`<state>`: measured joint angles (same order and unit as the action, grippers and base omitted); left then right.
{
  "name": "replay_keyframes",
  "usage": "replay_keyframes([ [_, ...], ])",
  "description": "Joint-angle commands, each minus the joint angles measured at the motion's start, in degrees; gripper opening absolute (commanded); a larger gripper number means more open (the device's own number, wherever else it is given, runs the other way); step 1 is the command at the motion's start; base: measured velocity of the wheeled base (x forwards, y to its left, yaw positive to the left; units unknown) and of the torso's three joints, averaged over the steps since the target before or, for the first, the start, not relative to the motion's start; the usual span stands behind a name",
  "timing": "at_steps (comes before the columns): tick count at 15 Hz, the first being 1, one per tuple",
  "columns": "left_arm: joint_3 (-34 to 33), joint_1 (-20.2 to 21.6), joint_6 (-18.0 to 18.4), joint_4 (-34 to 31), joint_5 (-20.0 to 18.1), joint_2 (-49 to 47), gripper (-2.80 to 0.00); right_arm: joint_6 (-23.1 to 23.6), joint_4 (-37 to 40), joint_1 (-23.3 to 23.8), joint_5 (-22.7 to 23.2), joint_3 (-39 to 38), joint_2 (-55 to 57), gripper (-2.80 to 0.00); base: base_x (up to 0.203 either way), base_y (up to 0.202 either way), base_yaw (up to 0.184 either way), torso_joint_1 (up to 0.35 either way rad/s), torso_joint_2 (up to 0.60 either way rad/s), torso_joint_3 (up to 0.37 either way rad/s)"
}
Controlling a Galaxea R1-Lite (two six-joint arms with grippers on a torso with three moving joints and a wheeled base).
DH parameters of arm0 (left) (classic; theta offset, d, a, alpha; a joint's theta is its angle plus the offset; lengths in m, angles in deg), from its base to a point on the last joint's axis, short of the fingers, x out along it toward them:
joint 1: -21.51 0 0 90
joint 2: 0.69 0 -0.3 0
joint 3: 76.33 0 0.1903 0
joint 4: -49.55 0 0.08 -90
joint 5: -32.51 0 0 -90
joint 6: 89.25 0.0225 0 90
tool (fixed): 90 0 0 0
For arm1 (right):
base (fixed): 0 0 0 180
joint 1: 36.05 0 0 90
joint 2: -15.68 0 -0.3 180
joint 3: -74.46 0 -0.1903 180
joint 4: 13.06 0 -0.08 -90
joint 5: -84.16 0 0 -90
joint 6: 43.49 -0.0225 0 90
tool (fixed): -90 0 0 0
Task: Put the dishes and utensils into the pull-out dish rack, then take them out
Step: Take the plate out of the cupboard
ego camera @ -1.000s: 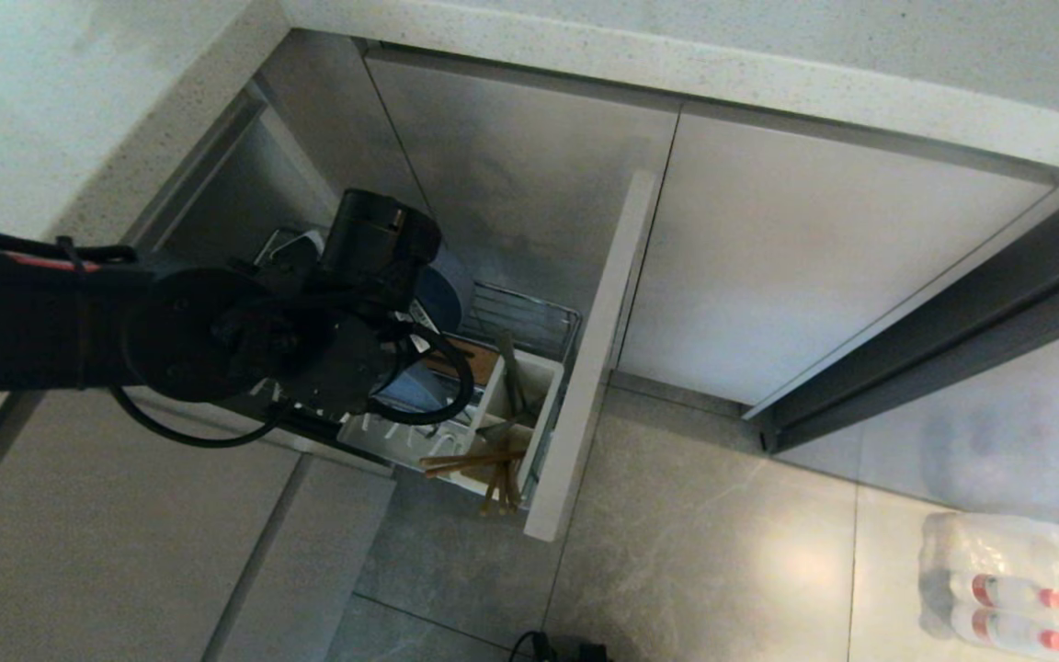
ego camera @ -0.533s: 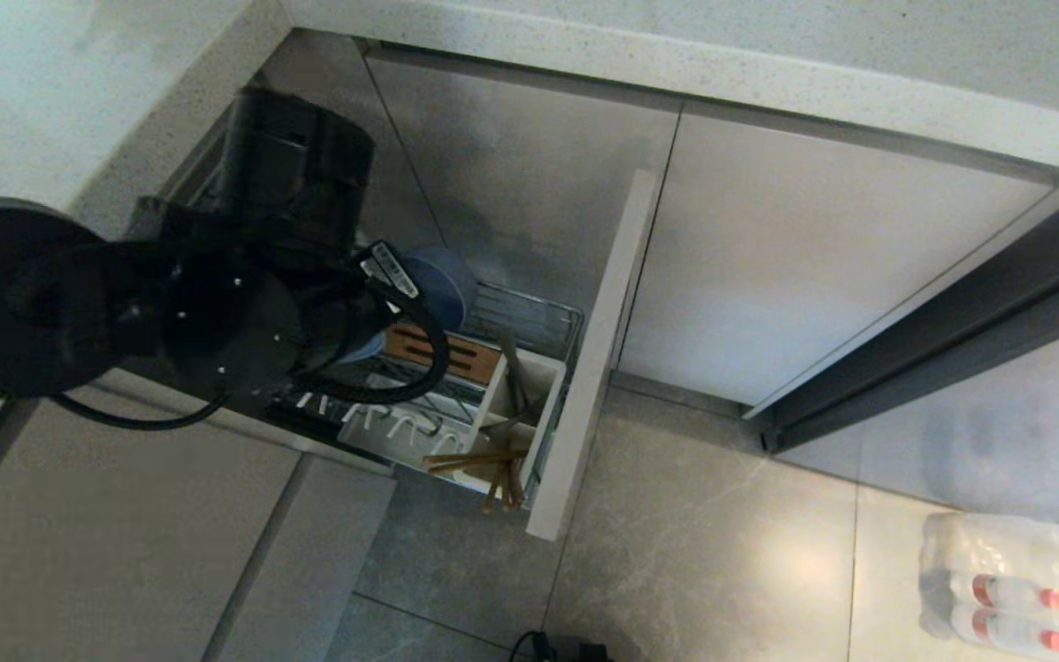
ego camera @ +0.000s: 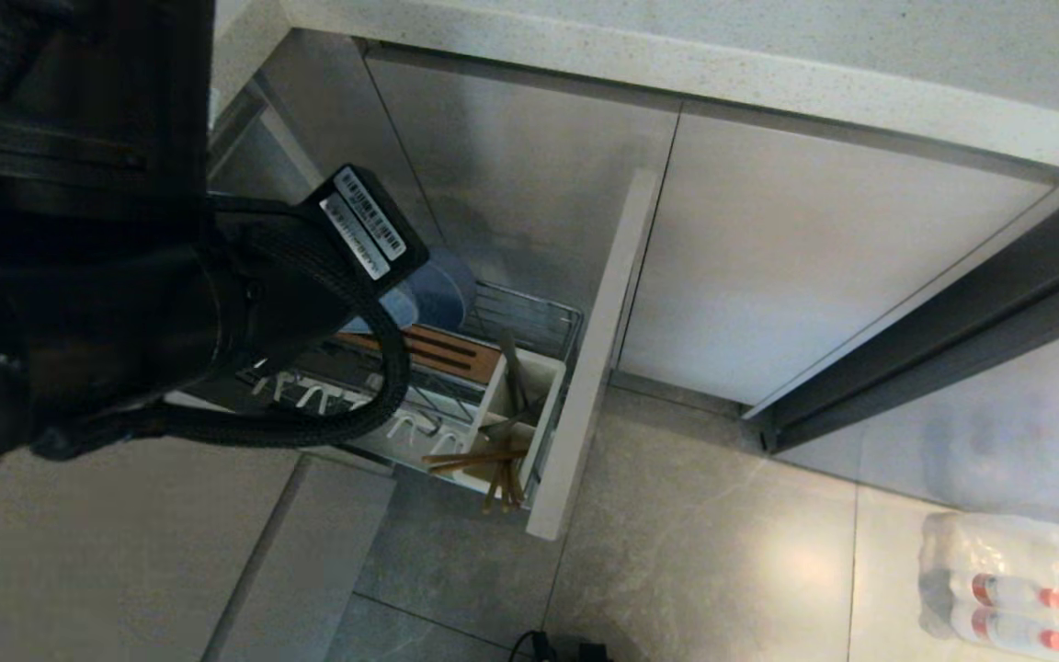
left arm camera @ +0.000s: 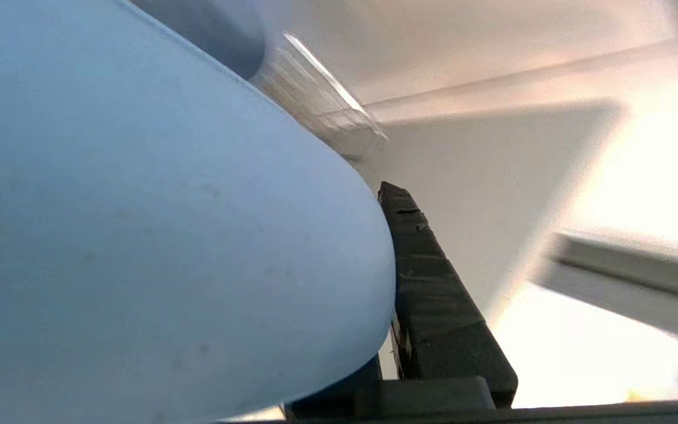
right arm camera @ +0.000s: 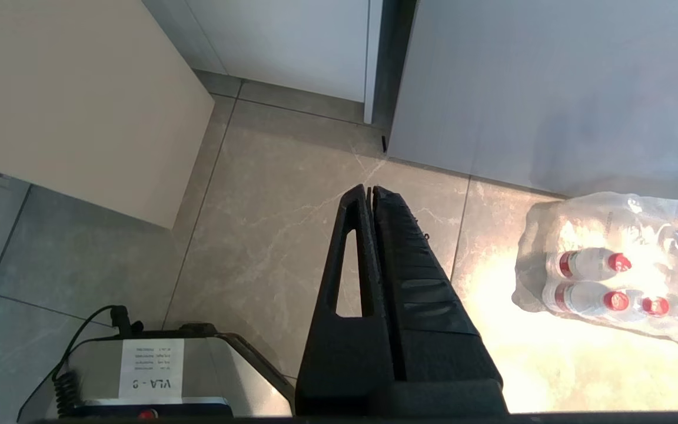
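Note:
My left gripper [left arm camera: 376,203] is shut on the rim of the light-blue plate [left arm camera: 139,235], which fills most of the left wrist view; one black finger [left arm camera: 433,294] shows beside it, the other is hidden behind the plate. In the head view my left arm [ego camera: 107,276] looms large at the left, raised above the pull-out dish rack [ego camera: 539,322], and hides the gripper. A sliver of the plate [ego camera: 394,305] peeks out by the blue-grey bowl [ego camera: 447,287], which stands in the rack. Chopsticks [ego camera: 474,457] and a fork [ego camera: 511,368] sit in the white caddy. My right gripper [right arm camera: 369,189] hangs shut over the floor.
The rack's beige front panel [ego camera: 594,359] juts out over the tiled floor. A speckled countertop [ego camera: 677,55] runs above the cabinet doors. A wrapped pack of water bottles [ego camera: 1017,588] lies at the lower right. My base [right arm camera: 156,377] shows under the right arm.
My left arm has risen up and to the left out of the rack, carrying the light-blue plate; the white prongs where it stood are now bare. The right arm has not moved.

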<state>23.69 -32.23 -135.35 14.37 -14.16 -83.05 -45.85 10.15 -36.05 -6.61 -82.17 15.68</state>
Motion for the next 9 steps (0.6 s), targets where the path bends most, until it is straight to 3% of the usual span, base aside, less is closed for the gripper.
replay_keyframes([
  [1,-0.1,-1.4,0.0,0.0,0.3,2.1,-2.80,0.0,0.0,0.0,0.0,0.0,0.1,-2.80,0.000,0.000,0.000,0.000,0.00,0.000],
  [6,0.4,-3.3,7.8,0.6,0.2,9.0,-2.80,0.0,0.0,0.0,0.0,0.0,0.1,-2.80,0.000,0.000,0.000,0.000,0.00,0.000],
  [9,0.5,-3.3,19.4,3.2,0.1,13.8,-2.80,0.0,0.0,0.0,0.0,0.0,0.1,-2.80,0.000,0.000,0.000,0.000,0.00,0.000],
])
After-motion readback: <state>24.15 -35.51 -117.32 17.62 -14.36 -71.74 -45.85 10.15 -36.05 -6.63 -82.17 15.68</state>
